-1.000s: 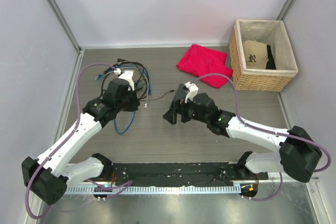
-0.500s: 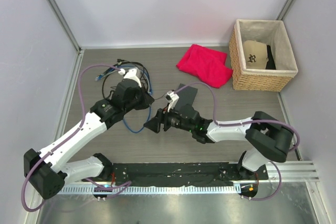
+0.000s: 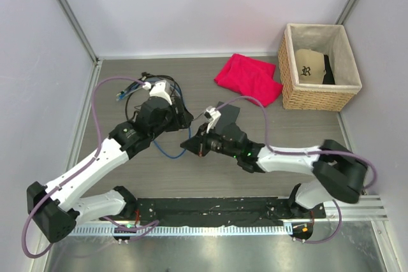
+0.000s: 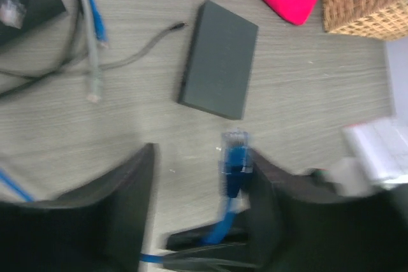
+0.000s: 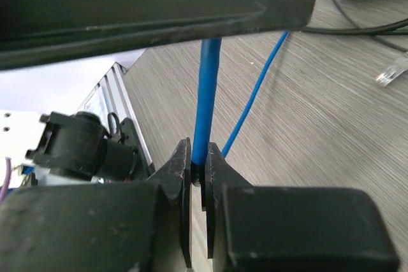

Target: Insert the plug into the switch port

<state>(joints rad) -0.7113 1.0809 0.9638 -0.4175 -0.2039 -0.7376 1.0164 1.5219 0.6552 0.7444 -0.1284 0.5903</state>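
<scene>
The switch is a flat dark box lying on the table beyond my left gripper; from above, the switch shows just behind the right arm's wrist. The plug, clear-tipped on a blue cable, stands upright against the inner face of my left gripper's right finger. My left gripper is open, its jaws wide apart. My right gripper is shut on the blue cable just below the left gripper's finger. The two grippers meet at mid-table, left gripper above right gripper.
A tangle of cables with a black power brick lies at the left. A loose grey cable with a clear plug lies near it. A red cloth and a wicker basket sit at the back right.
My left gripper's jaws have opened off the blue cable. The right gripper has swung left to it and closed on the cable below the plug.
</scene>
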